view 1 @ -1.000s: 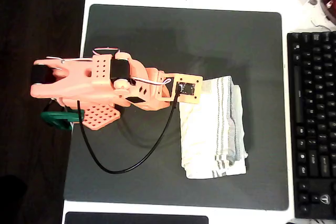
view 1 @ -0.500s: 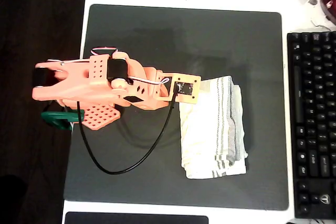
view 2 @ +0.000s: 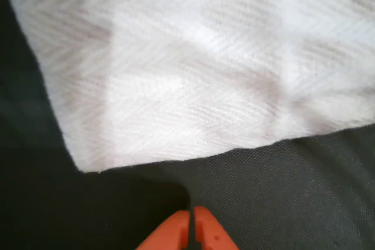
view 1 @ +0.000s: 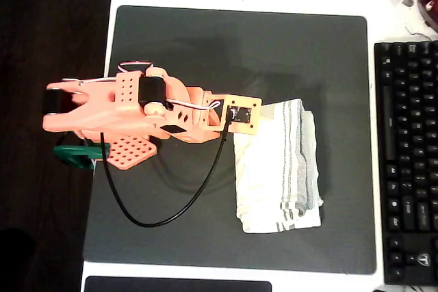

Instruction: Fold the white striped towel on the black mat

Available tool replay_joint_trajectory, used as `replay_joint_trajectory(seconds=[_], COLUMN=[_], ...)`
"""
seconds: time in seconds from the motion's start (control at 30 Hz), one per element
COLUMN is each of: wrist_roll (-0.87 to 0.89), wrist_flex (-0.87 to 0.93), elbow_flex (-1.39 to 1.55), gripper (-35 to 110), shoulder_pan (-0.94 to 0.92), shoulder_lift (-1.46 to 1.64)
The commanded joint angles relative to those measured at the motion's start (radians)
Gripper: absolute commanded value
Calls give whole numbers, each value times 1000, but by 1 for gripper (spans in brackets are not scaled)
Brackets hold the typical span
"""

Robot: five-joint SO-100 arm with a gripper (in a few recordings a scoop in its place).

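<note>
Towel point(view 1: 277, 165) sits folded into a narrow stack on the mat point(view 1: 205, 46), out toward four o'clock in the overhead view, stripes running along its right side. The orange arm point(view 1: 130, 114) reaches in from nine o'clock. Up close in the wrist view, the gripper point(view 2: 191, 226) has its tips pressed together, nothing between them, just short of the cloth's corner.

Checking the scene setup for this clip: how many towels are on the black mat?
1. The white striped towel lies folded on the right half of the black mat in the overhead view, beside the hand. Anything beneath its layers would be hidden.
</note>
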State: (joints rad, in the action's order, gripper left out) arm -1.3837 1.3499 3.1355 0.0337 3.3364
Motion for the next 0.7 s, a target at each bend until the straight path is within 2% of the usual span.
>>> replay_joint_trajectory(seconds=[0.0, 0.67], wrist_roll=[-6, -6], wrist_flex=[17, 17], elbow_flex=[21, 21], gripper=[1, 1], shoulder_pan=[15, 29], shoulder_lift=[23, 23])
